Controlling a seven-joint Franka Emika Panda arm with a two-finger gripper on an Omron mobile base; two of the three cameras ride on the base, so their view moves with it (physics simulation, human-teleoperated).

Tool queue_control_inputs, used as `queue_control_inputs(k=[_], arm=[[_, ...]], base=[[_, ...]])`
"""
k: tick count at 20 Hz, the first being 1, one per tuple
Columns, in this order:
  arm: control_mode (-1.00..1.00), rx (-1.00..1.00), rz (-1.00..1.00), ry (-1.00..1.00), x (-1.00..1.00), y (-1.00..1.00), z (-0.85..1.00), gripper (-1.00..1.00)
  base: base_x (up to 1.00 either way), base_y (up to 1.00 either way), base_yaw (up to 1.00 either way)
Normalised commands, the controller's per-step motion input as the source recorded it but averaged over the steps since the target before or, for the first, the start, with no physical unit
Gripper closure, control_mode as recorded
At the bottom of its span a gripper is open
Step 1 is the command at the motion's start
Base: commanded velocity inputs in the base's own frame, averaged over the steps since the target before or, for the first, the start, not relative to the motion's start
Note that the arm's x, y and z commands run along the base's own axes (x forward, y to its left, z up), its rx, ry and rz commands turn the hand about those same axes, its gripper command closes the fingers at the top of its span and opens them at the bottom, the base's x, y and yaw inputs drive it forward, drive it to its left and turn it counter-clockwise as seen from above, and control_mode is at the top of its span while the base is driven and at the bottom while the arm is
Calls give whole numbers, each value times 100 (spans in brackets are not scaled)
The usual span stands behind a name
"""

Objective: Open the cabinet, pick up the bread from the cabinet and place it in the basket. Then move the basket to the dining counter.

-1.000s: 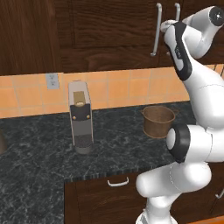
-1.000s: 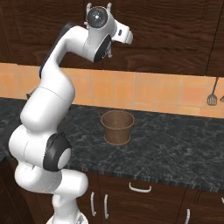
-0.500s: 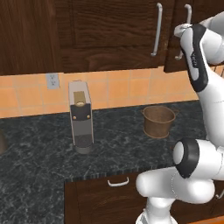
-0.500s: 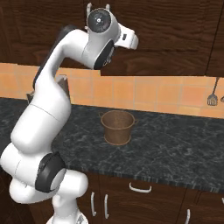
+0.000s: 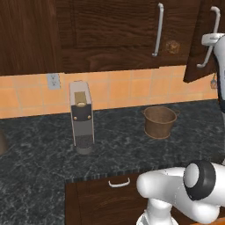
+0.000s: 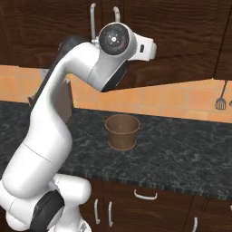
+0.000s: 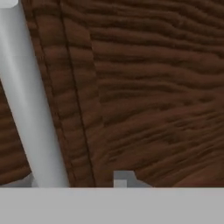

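A grey coffee machine [image 5: 81,116] stood upright on the dark granite worktop [image 5: 39,162] near the tiled back wall, a white socket [image 5: 53,81] on the tiles just above and left of it, and well to its right sat the basket [image 5: 159,121], upright with its mouth facing up, near the worktop's back edge and apart from the wall. From the right base camera the basket [image 6: 121,131] was partly framed by the arm's white elbow, with a dark spatula [image 6: 221,97] hanging on the tiles far to the right. Low drawers [image 5: 115,193] with short curved pulls ran under the worktop's front edge. Above, the cabinet [image 5: 110,35] carried two long vertical bar handles; its right door [image 5: 200,44] stood swung out from the front, tilted, and in the gap beside the left handle [image 5: 157,30] the bread [image 5: 173,46] showed as a small golden bun inside the cabinet, its shape too small to give a long axis. The right handle [image 5: 209,39] ran upright along the open door. In the hand view the handle [image 7: 30,109] ran as a long grey bar, leaning slightly, close against the door's wood grain. The gripper [image 7: 78,180] sat right at that bar, but whether its fingers clamped it or stood off could not be told
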Motion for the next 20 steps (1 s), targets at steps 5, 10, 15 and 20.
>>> queue_control_inputs(k=[5, 10, 15, 20], arm=[[-100, -1, -1, 1, -100, -100, -30, 100], [-100, 1, -7, 0, -100, -52, -3, -100], [-100, -1, -8, 0, -98, -12, 3, -100], [-100, -29, -23, 3, -75, 73, 24, -100]], base=[[0, 0, 0], [0, 0, 0], [0, 0, 0], [0, 0, 0]])
